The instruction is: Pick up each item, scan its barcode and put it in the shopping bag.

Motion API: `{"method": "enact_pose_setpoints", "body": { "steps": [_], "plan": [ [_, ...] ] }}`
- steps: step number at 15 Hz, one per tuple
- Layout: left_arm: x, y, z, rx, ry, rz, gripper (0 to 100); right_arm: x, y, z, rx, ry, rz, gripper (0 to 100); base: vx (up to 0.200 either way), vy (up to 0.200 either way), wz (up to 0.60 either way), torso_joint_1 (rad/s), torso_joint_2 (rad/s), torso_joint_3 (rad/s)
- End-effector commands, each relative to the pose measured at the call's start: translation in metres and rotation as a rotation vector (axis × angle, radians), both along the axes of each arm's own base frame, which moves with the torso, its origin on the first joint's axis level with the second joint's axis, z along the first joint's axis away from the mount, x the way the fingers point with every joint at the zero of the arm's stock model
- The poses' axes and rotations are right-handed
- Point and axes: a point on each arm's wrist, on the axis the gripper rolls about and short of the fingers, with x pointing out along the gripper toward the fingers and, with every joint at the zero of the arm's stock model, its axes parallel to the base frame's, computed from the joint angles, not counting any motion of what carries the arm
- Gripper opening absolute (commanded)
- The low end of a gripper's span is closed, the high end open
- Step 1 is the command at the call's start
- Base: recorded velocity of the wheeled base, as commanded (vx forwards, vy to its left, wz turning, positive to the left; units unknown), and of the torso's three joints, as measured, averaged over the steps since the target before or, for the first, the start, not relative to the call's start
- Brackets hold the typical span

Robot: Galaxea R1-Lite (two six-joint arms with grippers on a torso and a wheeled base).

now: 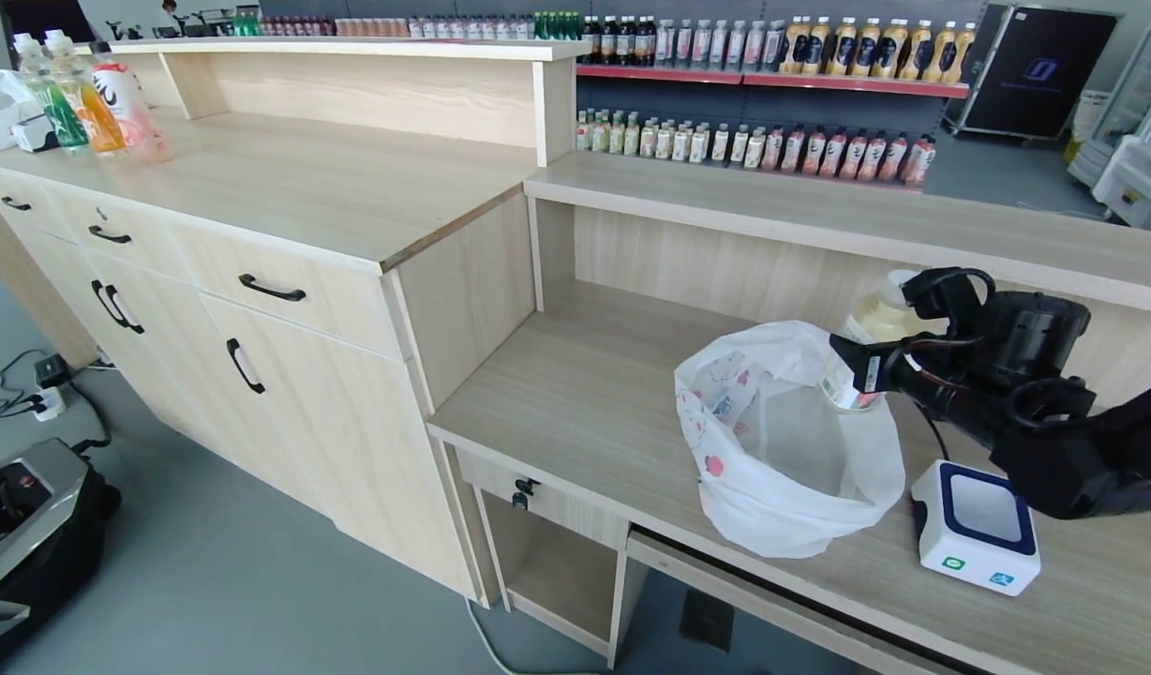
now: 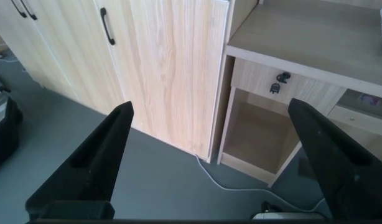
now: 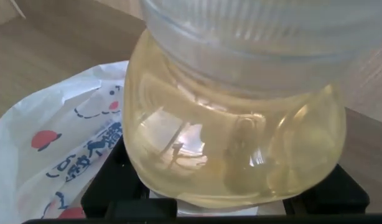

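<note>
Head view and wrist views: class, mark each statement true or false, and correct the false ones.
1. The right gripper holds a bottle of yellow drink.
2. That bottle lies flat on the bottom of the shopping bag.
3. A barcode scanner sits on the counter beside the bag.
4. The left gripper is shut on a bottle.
1. True: the right gripper is shut on the bottle of yellow drink.
2. False: it is held up at the far rim of the open shopping bag, not lying inside.
3. True: the barcode scanner sits on the counter, on the bag's right.
4. False: the left gripper is open and empty, over the floor by the cabinet.
</note>
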Motion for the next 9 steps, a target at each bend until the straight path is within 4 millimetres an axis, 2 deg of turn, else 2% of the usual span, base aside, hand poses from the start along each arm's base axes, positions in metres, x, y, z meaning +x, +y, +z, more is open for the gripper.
{"method": "enact_pose_setpoints", "body": {
  "steps": [1,4,9],
  "plan": [
    [0.0,0.0,0.0,0.0,-0.002,0.001,100,0.012,0.005,-0.027,-0.005,0.069,0.014,0,0.0,0.0,0.0,0.0,0.0,0.0],
    [0.0,0.0,0.0,0.0,0.0,0.001,100,0.02,0.01,-0.051,-0.015,0.125,0.026,0,0.0,0.0,0.0,0.0,0.0,0.0],
    [0.0,0.0,0.0,0.0,0.0,0.001,100,0.034,0.017,-0.068,-0.011,0.144,0.042,0,0.0,0.0,0.0,0.0,0.0,0.0]
  ]
}}
